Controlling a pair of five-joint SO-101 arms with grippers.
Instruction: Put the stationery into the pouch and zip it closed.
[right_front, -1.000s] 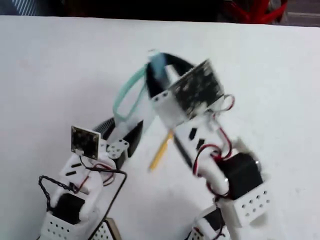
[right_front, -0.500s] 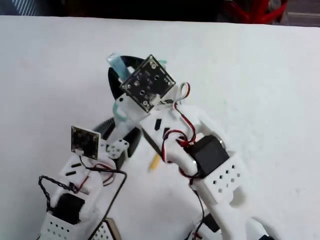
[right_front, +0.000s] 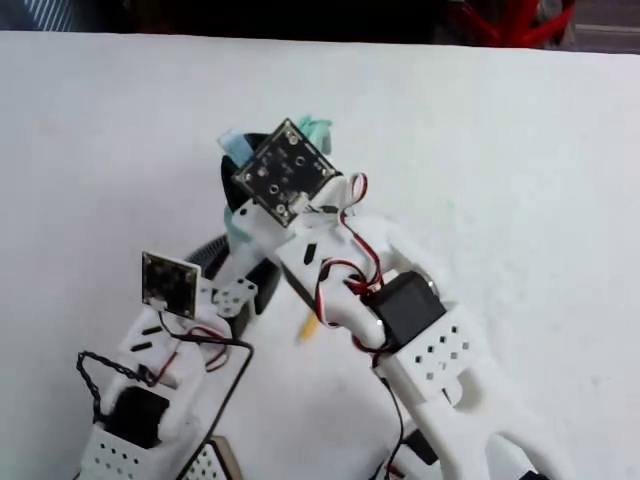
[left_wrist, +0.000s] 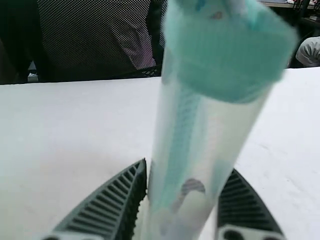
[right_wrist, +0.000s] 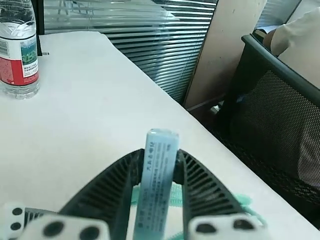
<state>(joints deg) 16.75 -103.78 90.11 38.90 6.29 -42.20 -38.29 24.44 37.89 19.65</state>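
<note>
Pouch | left gripper pinching it | right gripper clamped on pale-blue strip, possibly an eraser

A white table covers most of the high view, with a red frame-like object past its far edge at the upper right of the frame and pale slats at the upper left. In the right wrist view a clear water bottle with a red label stands upright on the table, with horizontal blinds, a beige panel and a black mesh chair behind. The left wrist view shows a dark mesh chair back beyond the table's edge
</note>
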